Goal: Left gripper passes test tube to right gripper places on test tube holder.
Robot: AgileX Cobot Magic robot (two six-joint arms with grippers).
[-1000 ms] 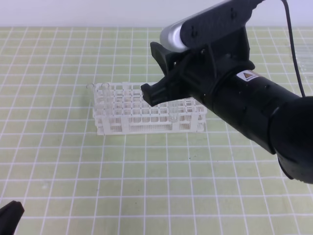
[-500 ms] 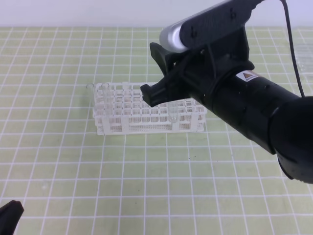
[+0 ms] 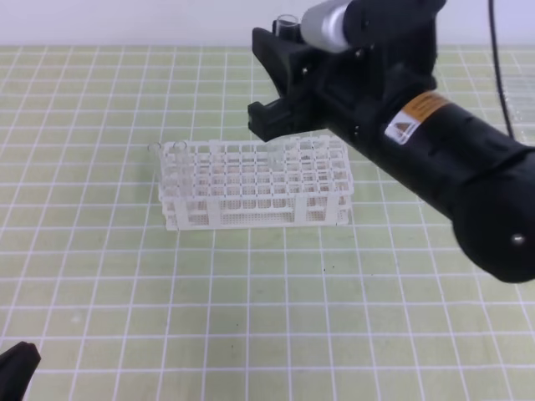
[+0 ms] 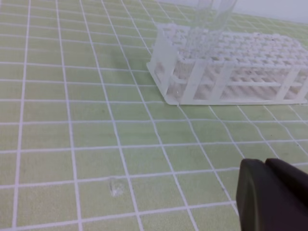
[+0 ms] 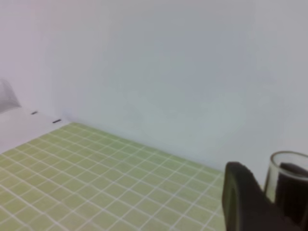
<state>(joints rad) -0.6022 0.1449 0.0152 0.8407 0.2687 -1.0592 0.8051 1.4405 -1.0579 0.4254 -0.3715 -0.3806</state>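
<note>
Nearest you, the left gripper (image 3: 17, 364) idles well short of the test tube holder (image 3: 251, 185), cropped so its finger spread cannot be told. Above the holder's far right side, the right gripper (image 3: 276, 79) pinches the test tube (image 3: 287, 23) upright, presumably for lowering; its rim and lower end show, the middle hidden

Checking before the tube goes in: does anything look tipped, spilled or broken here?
Nothing stands out. The test tube holder sits flat on the green mat, its tubes at the left end upright. The right tool holds a test tube above it.
</note>
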